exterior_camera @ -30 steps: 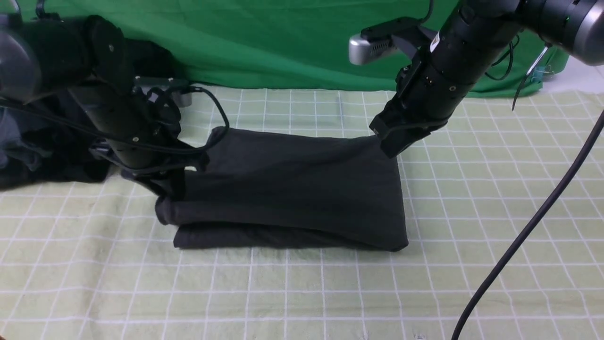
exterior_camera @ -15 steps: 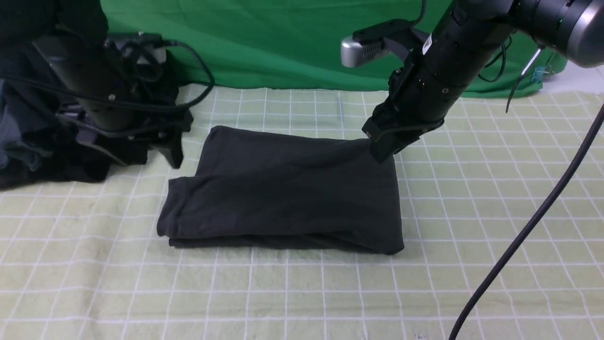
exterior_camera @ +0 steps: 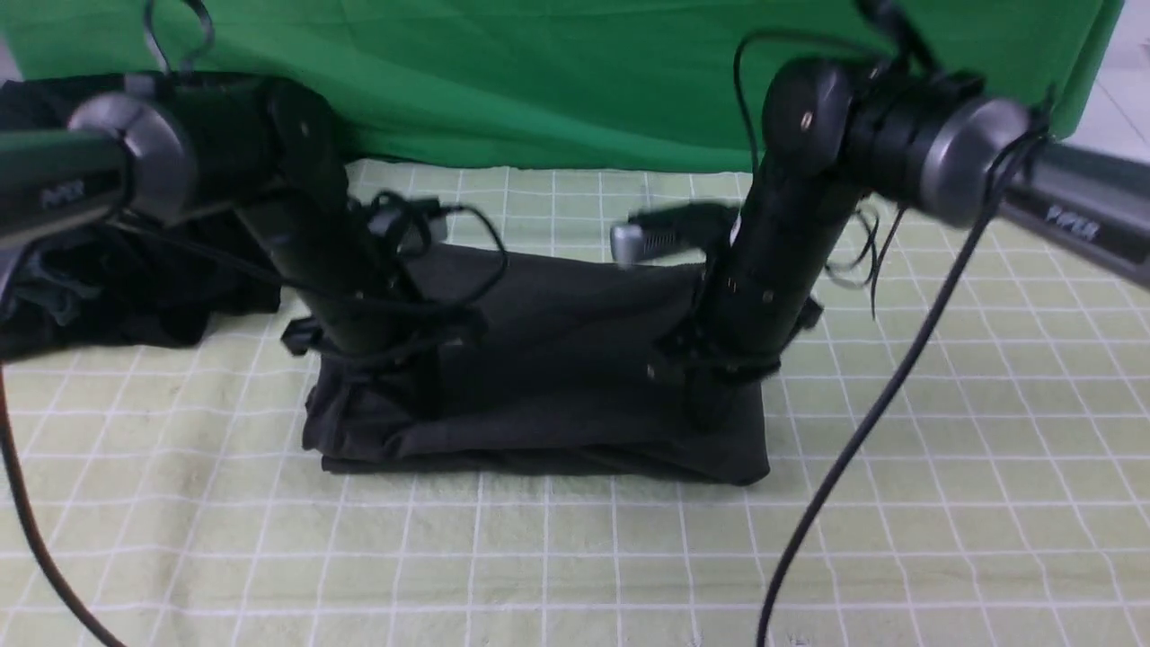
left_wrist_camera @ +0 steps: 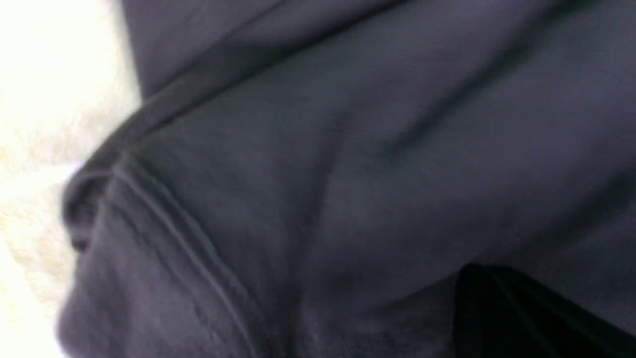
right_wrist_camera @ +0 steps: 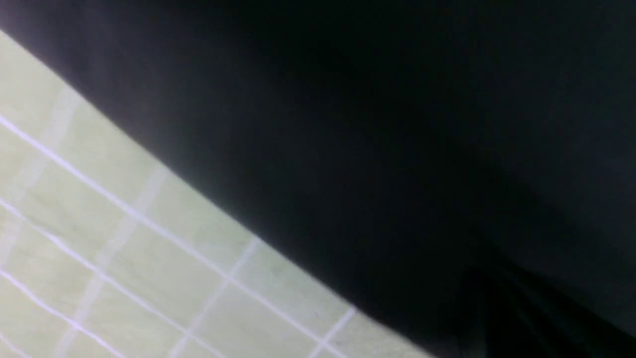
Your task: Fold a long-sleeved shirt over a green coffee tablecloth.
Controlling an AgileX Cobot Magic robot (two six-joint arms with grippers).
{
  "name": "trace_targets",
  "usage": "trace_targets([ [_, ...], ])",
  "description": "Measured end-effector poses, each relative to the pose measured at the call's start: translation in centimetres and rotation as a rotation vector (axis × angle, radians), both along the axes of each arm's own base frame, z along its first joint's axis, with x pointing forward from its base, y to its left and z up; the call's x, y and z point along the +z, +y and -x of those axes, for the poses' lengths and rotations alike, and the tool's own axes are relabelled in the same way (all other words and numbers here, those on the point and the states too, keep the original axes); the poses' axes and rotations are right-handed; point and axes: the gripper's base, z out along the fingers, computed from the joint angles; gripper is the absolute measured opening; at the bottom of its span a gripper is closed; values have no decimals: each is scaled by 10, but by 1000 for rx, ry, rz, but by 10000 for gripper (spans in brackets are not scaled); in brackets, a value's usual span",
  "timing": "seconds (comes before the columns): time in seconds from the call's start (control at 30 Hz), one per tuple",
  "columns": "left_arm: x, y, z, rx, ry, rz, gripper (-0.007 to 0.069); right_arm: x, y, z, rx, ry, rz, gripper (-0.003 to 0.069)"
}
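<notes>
The long-sleeved shirt (exterior_camera: 557, 359) lies folded into a charcoal rectangle in the middle of the green coffee tablecloth (exterior_camera: 575, 557). My left gripper (exterior_camera: 409, 395) is down on its left part, shut, with cloth puckered and drawn up around the tips. My right gripper (exterior_camera: 710, 409) is shut and sunk into the right part; the top layer runs taut between the two. In the left wrist view, grey jersey (left_wrist_camera: 298, 174) fills the frame and the closed fingers (left_wrist_camera: 497, 308) rest on it. In the right wrist view, the shirt (right_wrist_camera: 397, 124) shows dark over the gridded cloth (right_wrist_camera: 124, 248).
A heap of blacker garments (exterior_camera: 108, 296) sits at the left edge behind my left arm. A plain emerald backdrop (exterior_camera: 539, 81) hangs along the back. A black cable (exterior_camera: 853, 449) trails from my right arm over the cloth to the front edge.
Both arms have come forward and down from the shirt's back corners onto its middle. Both grippers have gone shut, and the cloth now bunches at the left one.
</notes>
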Motion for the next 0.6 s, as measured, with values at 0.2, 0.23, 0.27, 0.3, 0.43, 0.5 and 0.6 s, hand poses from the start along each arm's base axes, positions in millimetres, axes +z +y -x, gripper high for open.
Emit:
trace_targets([
  [0.2, 1, 1, 2, 16, -25, -6, -6, -21, -7, 9, -37, -8, 16, 4],
  [0.23, 4, 2, 3, 15, -32, -9, -6, -18, -9, 10, -46, -15, 15, 4],
  [0.27, 7, 2, 5, 14, -39, -12, -6, -16, -11, 11, -45, -22, 22, 4],
  [0.3, 11, 3, 6, 6, -48, -22, -6, -10, -13, 13, -38, -35, 30, 4],
  [0.43, 48, 11, 16, -20, -136, -57, -6, 34, -30, 19, -16, -153, 72, 4],
  [0.5, 83, 13, 27, -17, -218, -39, -6, 75, -38, 27, -28, -259, 36, 4],
  [0.6, 134, 16, 51, -1, -344, 23, -6, 155, -55, 58, -67, -495, -81, 4],
])
